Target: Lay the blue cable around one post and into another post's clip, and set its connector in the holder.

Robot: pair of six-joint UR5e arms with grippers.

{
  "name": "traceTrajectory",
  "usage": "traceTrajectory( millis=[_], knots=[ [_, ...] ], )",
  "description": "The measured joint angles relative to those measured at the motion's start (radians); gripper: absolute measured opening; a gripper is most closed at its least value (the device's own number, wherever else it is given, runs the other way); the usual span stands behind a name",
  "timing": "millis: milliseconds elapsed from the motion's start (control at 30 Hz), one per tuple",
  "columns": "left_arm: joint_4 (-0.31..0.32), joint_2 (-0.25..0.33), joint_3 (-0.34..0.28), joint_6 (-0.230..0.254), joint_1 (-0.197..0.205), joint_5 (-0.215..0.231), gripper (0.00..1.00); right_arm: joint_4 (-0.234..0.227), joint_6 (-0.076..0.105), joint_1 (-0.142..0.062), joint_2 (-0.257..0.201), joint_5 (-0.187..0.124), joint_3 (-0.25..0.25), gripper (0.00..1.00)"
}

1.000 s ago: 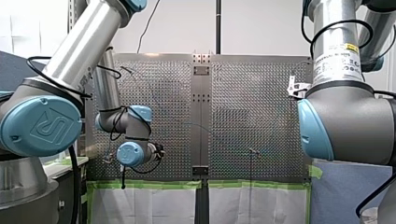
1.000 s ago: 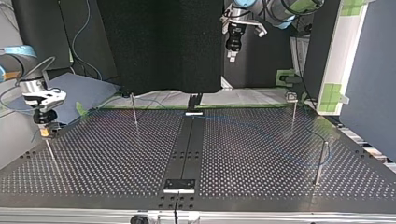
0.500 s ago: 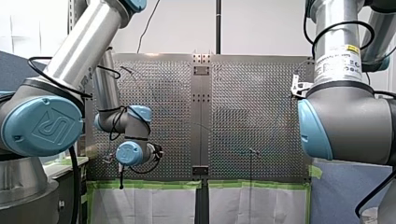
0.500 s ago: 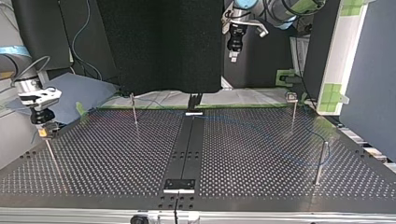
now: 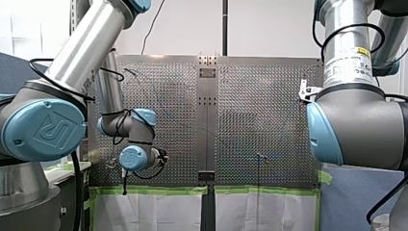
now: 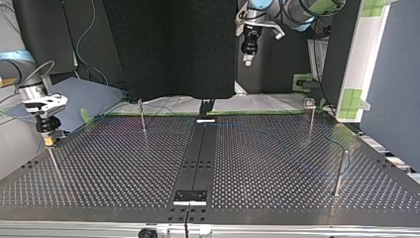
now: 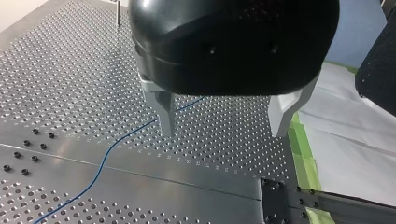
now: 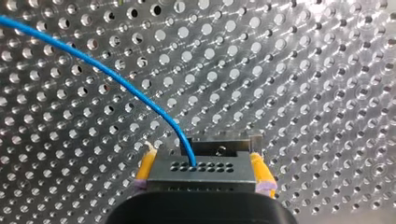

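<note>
1. Front view: my left arm [image 5: 129,126] hangs folded low over the perforated surface [image 5: 260,120] at the view's left. Its wrist sits a shade further left than a second ago. My right arm [image 5: 356,125] fills the view's right and hides its own end effector. Nothing else shifts noticeably.

2. Top view: my right end effector [image 6: 48,141] hovers at the view's left, just above the tip of a thin post [image 6: 54,166]. Over the last second it drifts slightly outward and back again, so it ends about where it began. My left end effector [image 6: 246,58] hangs high beyond the far edge, barely moved. The clip [image 6: 309,103] on the post at the view's right holds nothing I can make out.

3. Left wrist view: my left end effector's fingers [image 7: 166,114] stand wide apart with nothing between them. The blue cable [image 7: 108,156] lies slack on the surface below, passing under one finger, untouched.

4. Right wrist view: the yellow pads [image 8: 145,164] of my right end effector are clamped on the dark connector [image 8: 201,169]. The cable arches away from the connector over the surface. I can identify no holder here.

5. Meaning: the small wobble reads as fine positioning rather than progress. The cable already runs around the post at the top view's right; seating the connector appears undone.
</note>
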Motion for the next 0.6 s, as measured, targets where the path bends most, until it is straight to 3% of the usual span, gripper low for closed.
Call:
traceTrajectory(
  millis=[267,600],
  knots=[
    [-0.001,0.0,0.0,0.001,0.002,0.0,0.99,0.001,-0.021,0.002,0.0,-0.01,-0.008,0.08],
    [-0.003,0.0,0.0,0.001,0.006,0.003,0.99,-0.02,-0.032,0.003,0.0,-0.022,-0.009,0.08]
  ],
)
